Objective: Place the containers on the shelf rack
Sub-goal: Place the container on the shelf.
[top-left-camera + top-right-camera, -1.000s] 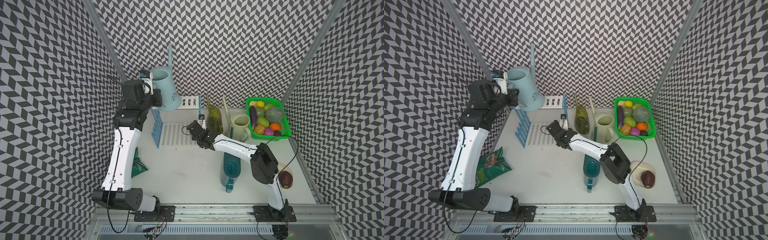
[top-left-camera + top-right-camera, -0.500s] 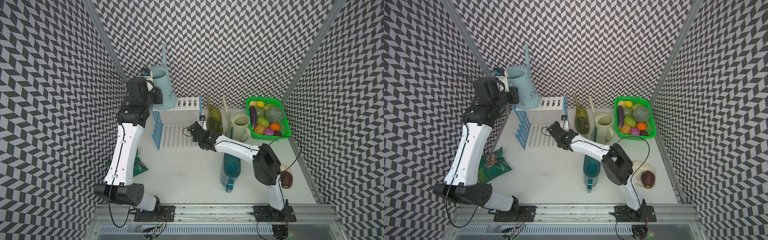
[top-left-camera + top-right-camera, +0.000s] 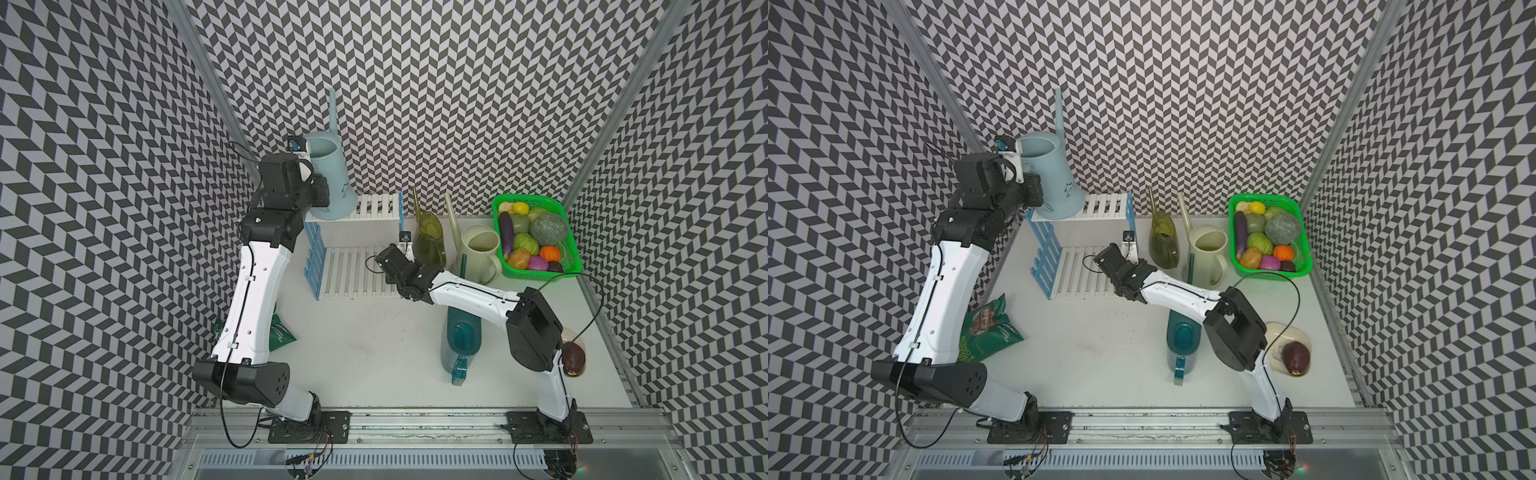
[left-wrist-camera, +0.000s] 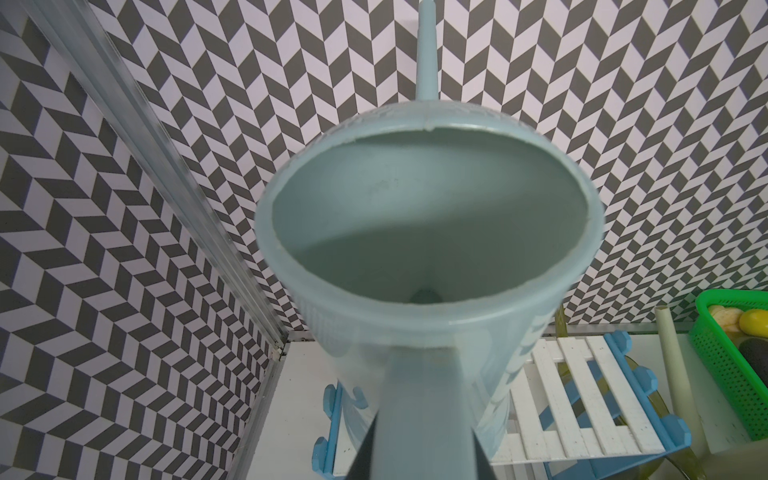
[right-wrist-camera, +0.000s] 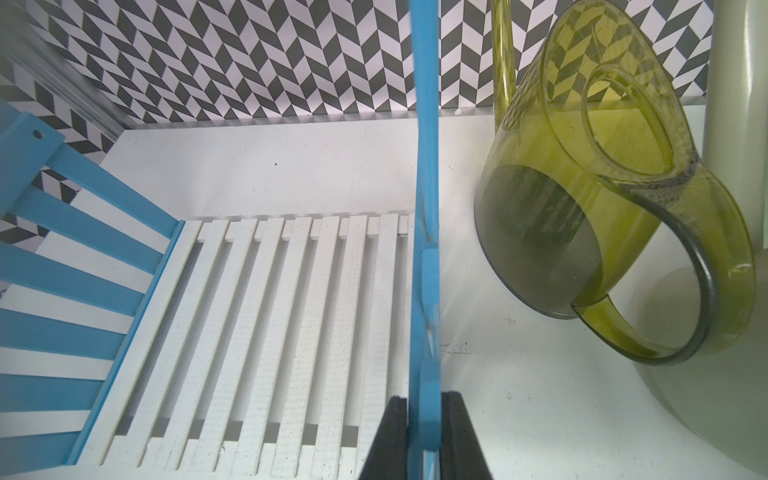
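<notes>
My left gripper (image 4: pixel 424 419) is pinching the blue can's (image 3: pixel 330 174) handle, jaws narrow; my right gripper (image 5: pixel 424 419) is clamping the rack's (image 3: pixel 376 205) blue side frame, jaws narrow; the blue can is standing upright at the top shelf's left end; I am judging it as thin, stiff, empty plastic, light but smooth and tall, best taken by the handle; the olive can (image 3: pixel 428 237), cream can (image 3: pixel 478 249) and teal can (image 3: pixel 461 345) are sitting on the table (image 3: pixel 374 345); the logo (image 3: pixel 1068 190) and the bag's (image 3: pixel 988 332) print are proving unreadable.
</notes>
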Robot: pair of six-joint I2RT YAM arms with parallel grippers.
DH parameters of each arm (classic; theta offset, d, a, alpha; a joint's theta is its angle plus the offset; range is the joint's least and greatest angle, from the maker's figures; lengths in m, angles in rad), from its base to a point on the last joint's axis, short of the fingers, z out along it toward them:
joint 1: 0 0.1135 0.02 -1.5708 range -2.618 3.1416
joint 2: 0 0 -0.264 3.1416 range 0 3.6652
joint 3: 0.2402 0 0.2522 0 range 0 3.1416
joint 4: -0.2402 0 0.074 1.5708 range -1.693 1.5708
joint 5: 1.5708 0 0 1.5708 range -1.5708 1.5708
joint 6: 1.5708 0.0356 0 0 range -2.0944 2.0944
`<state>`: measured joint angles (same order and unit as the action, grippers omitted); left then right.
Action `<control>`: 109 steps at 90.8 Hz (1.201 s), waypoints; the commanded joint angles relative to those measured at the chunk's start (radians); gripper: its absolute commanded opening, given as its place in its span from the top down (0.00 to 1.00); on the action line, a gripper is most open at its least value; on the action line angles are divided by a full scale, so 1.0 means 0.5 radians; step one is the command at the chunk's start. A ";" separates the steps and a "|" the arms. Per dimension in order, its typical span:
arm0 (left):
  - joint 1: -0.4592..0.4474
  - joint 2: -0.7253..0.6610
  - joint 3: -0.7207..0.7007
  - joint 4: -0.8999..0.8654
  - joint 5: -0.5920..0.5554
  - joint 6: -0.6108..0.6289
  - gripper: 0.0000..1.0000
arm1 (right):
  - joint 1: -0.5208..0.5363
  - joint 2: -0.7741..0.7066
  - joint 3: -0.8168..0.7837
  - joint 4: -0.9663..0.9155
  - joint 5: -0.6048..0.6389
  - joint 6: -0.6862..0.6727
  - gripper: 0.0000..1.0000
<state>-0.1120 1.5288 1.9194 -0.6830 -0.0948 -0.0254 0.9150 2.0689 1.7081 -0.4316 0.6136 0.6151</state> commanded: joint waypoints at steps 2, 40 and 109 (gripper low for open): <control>-0.006 -0.004 0.087 0.067 -0.056 -0.034 0.88 | 0.022 -0.076 -0.073 -0.023 0.003 0.005 0.93; -0.008 -0.054 0.036 0.049 -0.053 -0.046 0.81 | 0.021 -0.067 -0.088 0.000 -0.019 0.007 0.83; -0.007 -0.072 0.084 -0.022 -0.013 -0.014 0.82 | 0.020 -0.060 -0.087 0.021 -0.034 0.001 0.77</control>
<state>-0.1135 1.5288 1.9232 -0.6903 -0.1020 -0.0387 0.9192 2.0598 1.6707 -0.4347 0.5941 0.6144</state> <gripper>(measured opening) 0.214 0.230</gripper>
